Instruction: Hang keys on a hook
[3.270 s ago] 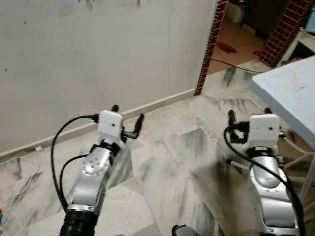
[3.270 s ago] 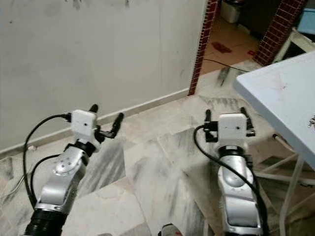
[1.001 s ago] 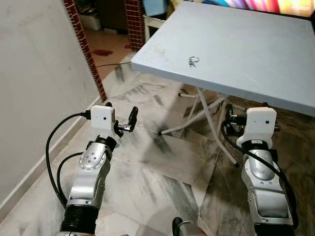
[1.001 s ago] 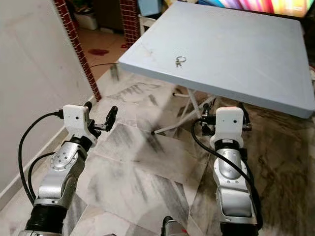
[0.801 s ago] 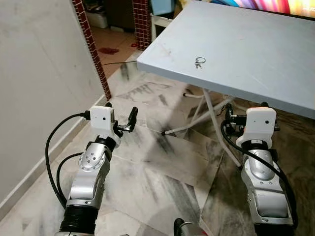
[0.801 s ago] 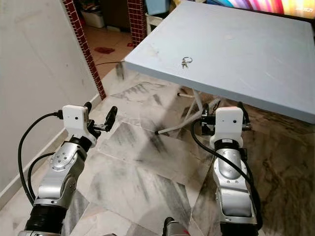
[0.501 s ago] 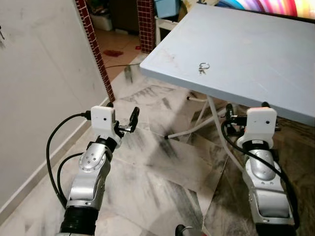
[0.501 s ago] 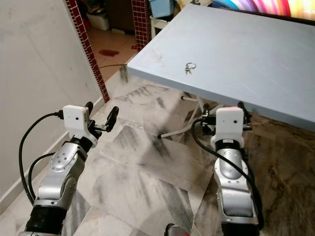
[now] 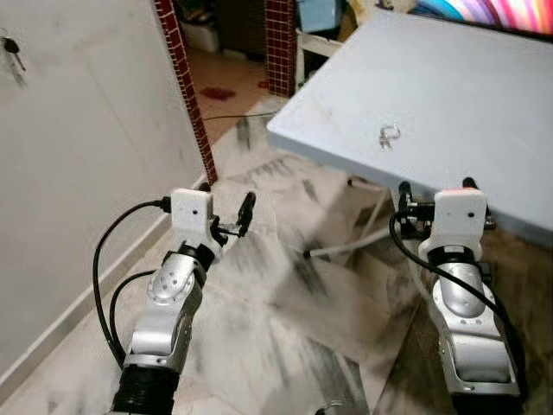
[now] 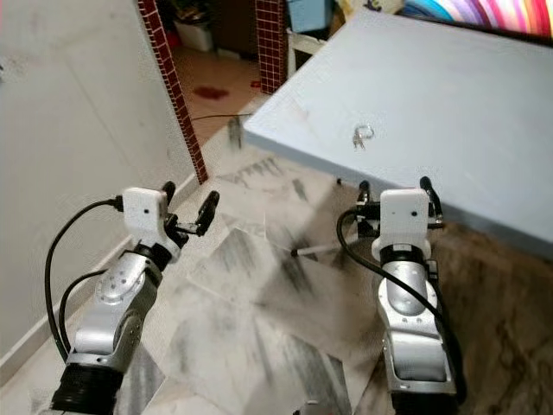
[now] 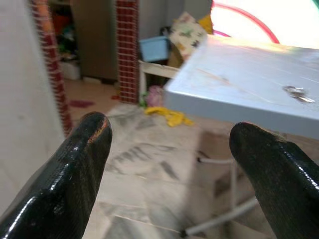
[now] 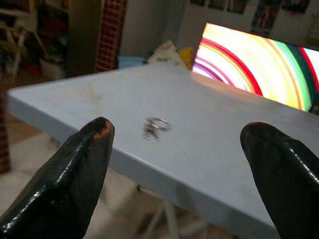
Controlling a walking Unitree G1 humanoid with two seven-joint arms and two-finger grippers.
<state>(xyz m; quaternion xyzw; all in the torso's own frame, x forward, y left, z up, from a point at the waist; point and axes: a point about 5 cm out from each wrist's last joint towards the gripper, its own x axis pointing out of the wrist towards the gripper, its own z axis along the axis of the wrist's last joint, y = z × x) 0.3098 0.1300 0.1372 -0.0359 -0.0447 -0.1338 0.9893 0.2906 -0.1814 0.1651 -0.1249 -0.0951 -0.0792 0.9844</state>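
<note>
We are in a lived-in home: a marble-tiled floor (image 9: pixel 285 320), a plain scuffed wall (image 9: pixel 78 147), and red brick pillars (image 9: pixel 186 82) framing a doorway to a cluttered back room. A pale blue folding table (image 10: pixel 449 112) stands before a rainbow-striped panel (image 12: pixel 259 59), with bins (image 11: pixel 154 48) and soft clutter (image 11: pixel 187 30) behind.

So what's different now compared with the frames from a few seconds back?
Mostly the camera: the robot has turned from the bare wall toward the blue table, which is now near, with the keys lying on it. Nothing was grasped or released. Left gripper and right gripper remain open, empty and raised in front.
</note>
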